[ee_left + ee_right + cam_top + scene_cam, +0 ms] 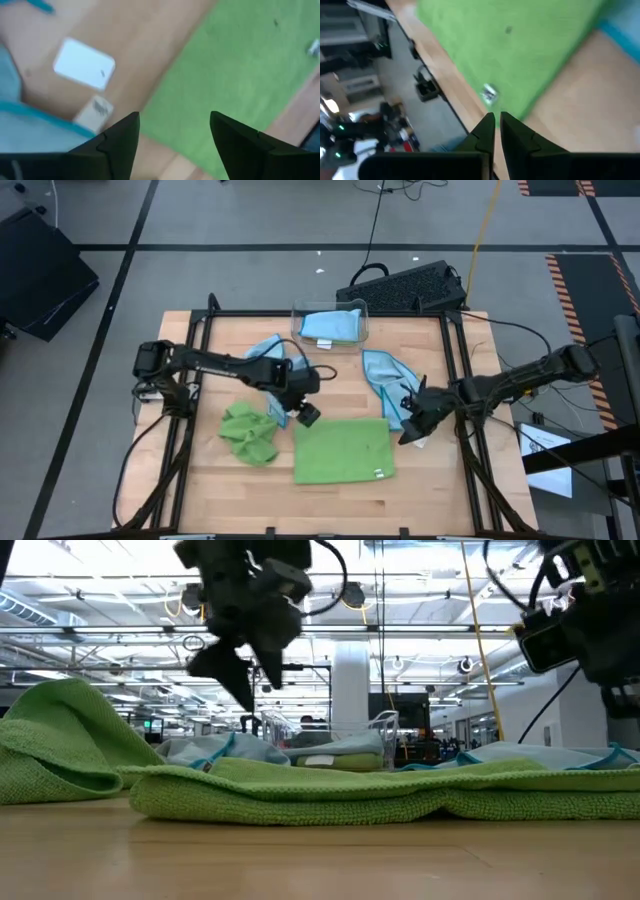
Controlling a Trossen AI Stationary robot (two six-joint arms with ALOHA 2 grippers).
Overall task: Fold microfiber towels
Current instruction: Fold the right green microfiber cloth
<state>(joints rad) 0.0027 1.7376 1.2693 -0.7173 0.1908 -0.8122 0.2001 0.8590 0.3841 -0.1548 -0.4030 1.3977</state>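
From where I stand, the left gripper (308,415) hangs open and empty above the corner of the flat green towel (342,450); the right gripper (411,432), closed on nothing, hovers beside its opposite edge. Either descending carelessly might rumple the fold

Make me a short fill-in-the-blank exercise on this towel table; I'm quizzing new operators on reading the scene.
1. The flat towel spread at the table's front is ____ in colour.
2. The clear plastic bin holds a folded ____ towel.
3. The left hand hovers above the table with its fingers ____.
4. The right hand, at the flat towel's right edge, has its fingers ____.

Missing words: green; blue; open; shut
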